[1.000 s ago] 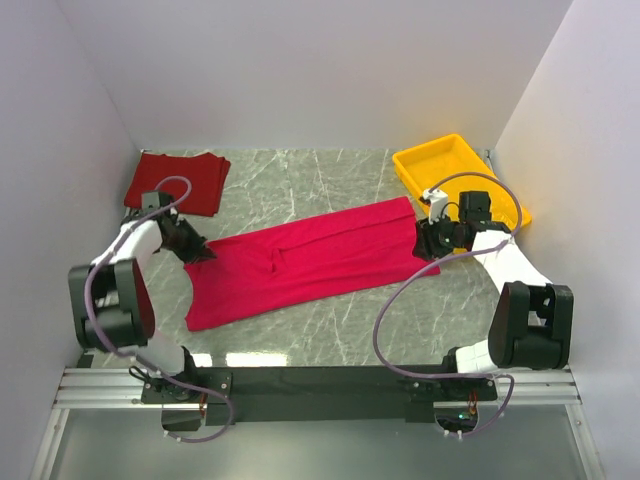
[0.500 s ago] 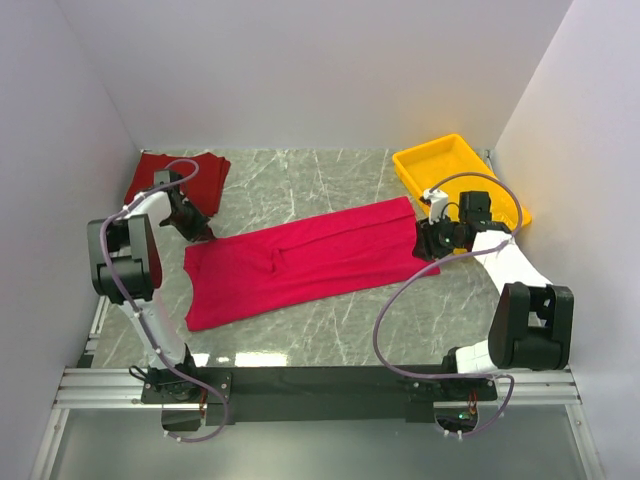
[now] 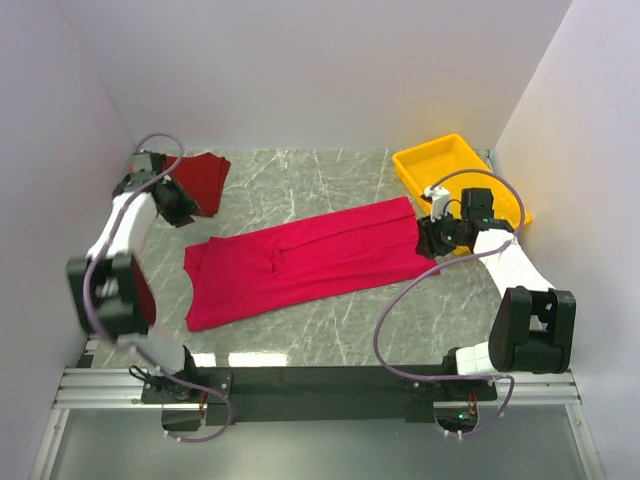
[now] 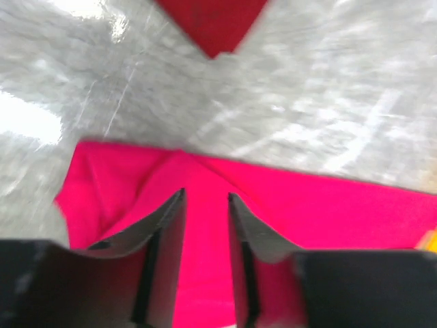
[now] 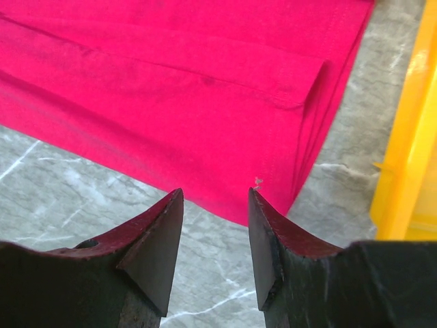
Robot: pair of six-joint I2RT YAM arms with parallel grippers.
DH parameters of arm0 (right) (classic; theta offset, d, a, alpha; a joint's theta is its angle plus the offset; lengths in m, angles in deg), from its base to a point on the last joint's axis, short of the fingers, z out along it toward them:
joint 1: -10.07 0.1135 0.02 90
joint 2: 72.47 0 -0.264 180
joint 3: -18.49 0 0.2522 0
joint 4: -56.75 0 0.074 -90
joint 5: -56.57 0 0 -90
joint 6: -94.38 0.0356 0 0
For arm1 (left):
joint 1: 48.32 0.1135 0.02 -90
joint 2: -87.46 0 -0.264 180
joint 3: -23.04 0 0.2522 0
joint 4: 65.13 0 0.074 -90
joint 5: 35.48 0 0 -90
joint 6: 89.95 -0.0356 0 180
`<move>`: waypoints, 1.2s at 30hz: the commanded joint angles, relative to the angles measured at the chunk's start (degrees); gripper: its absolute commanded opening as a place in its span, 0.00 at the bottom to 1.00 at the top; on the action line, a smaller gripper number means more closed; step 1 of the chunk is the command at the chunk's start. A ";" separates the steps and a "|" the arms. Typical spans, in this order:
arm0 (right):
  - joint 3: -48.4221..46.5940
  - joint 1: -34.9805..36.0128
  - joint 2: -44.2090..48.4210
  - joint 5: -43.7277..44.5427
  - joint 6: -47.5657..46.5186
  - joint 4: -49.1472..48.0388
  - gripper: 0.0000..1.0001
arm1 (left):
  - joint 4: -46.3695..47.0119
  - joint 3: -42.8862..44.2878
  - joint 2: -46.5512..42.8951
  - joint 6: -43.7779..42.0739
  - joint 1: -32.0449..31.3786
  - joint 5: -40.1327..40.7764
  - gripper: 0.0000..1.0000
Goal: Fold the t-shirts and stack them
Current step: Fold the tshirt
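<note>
The crimson t-shirt (image 3: 310, 260) lies across the middle of the table as a long folded strip. In the left wrist view the crimson t-shirt (image 4: 328, 212) fills the space below the fingers. The darker maroon t-shirt (image 3: 205, 175) lies folded in the back left corner, and its corner (image 4: 215, 27) shows in the left wrist view. My left gripper (image 3: 180, 210) hovers between the two shirts, raised off the cloth, open (image 4: 205, 198) with nothing between its fingers. My right gripper (image 5: 216, 195) is open just short of the crimson t-shirt's (image 5: 171, 89) right end, low over the table (image 3: 428, 240).
A yellow plastic tray (image 3: 450, 160) stands at the back right, close behind the right gripper, and its wall (image 5: 410, 137) fills the right edge of the right wrist view. White walls enclose the table on the left, back and right.
My left gripper has let go of the crimson t-shirt's left end, opened, and swung up and back toward the maroon t-shirt. The right arm has not moved.
</note>
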 commanded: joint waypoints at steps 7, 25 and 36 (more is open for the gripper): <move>-1.79 -1.35 -4.03 4.82 -2.42 2.10 0.51 | -9.12 -25.69 -29.52 0.97 4.75 -1.83 0.42; -4.33 -2.41 -11.33 5.08 -2.07 3.33 0.51 | -18.79 -30.83 -25.06 1.15 4.93 8.27 0.37; -8.73 -4.34 -14.05 5.87 2.23 6.14 0.51 | -20.47 -31.18 -22.77 2.46 3.27 8.27 0.39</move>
